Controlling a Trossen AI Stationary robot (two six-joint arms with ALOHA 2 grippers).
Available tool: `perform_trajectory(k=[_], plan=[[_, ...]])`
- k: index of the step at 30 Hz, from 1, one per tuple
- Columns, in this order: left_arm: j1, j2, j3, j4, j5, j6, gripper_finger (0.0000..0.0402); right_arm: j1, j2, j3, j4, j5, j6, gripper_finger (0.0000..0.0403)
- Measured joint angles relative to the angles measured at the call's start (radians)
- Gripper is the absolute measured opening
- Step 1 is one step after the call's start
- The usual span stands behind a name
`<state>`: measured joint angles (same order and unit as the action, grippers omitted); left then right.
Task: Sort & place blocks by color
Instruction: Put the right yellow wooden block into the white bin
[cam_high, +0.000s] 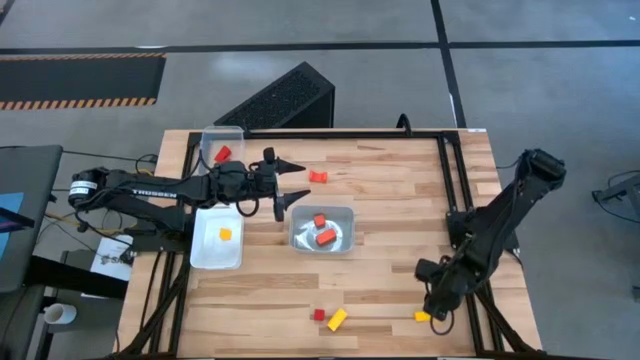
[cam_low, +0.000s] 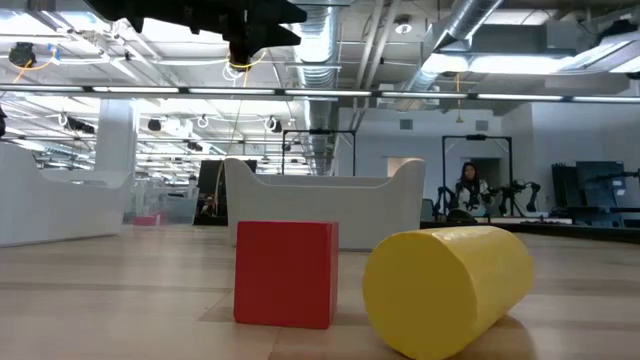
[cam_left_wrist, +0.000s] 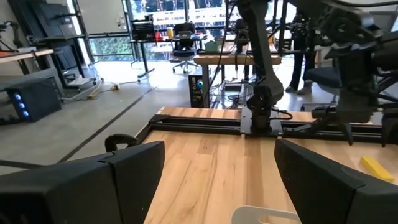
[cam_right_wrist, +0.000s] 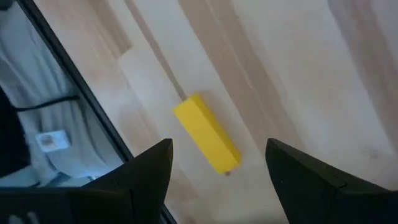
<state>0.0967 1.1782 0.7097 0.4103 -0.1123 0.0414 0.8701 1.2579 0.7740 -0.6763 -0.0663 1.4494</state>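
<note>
My right gripper (cam_high: 432, 308) points steeply down near the table's near right corner, open, just above a small yellow bar (cam_right_wrist: 206, 142) that lies flat on the wood; the fingers stand on either side of it without touching. My left gripper (cam_high: 300, 182) is held level and open over the table's middle left, with nothing between its fingers (cam_left_wrist: 217, 163). A red cube (cam_low: 285, 272) and a yellow cylinder (cam_low: 450, 288) rest on the table by the near edge. One red block (cam_high: 318, 176) lies loose just past the left gripper.
Three trays: one at the far left (cam_high: 236, 134) holding a red block, one at the left (cam_high: 203, 255) holding a yellow block, one in the middle (cam_high: 345, 215) holding two red blocks. A black frame rail (cam_right_wrist: 81, 106) runs along the table's edge close to the yellow bar.
</note>
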Motion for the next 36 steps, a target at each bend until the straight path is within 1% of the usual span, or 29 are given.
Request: perform_trajectory(k=[2, 5, 8, 11, 18, 23, 26, 30, 33, 36], plan=[[0.000, 0.000, 0.000, 0.000, 0.000, 0.000, 0.0293, 0.004, 0.033, 0.047, -0.060, 0.000, -0.016, 0.0281], [0.000, 0.000, 0.000, 0.002, 0.000, 0.001, 0.0293, -0.003, 0.085, 0.142, -0.216, 0.004, -0.068, 0.0281], [0.001, 0.000, 0.000, 0.008, 0.000, 0.001, 0.0293, -0.009, 0.139, 0.239, -0.358, 0.040, -0.129, 0.0281], [0.001, 0.000, 0.000, 0.008, 0.000, 0.010, 0.0293, -0.006, 0.196, 0.297, -0.412, 0.083, -0.189, 0.0281], [0.001, 0.000, 0.000, 0.003, 0.000, 0.014, 0.0293, 0.024, 0.303, 0.318, -0.386, 0.071, -0.235, 0.0281], [0.001, 0.000, 0.000, -0.002, 0.001, 0.016, 0.0293, 0.040, 0.322, 0.314, -0.363, 0.069, -0.218, 0.0281], [0.001, 0.000, 0.000, -0.001, 0.020, 0.018, 0.0293, 0.053, 0.293, 0.289, -0.328, 0.096, -0.180, 0.0281], [0.001, 0.000, 0.000, -0.001, 0.021, 0.018, 0.0293, 0.082, 0.226, 0.246, -0.319, 0.151, -0.107, 0.0281], [0.001, 0.000, 0.000, -0.002, 0.021, 0.018, 0.0293, 0.102, 0.190, 0.211, -0.301, 0.155, -0.058, 0.0281], [0.001, 0.000, 0.000, -0.002, 0.021, 0.018, 0.0293, 0.122, 0.189, 0.200, -0.290, 0.156, -0.055, 0.0281]])
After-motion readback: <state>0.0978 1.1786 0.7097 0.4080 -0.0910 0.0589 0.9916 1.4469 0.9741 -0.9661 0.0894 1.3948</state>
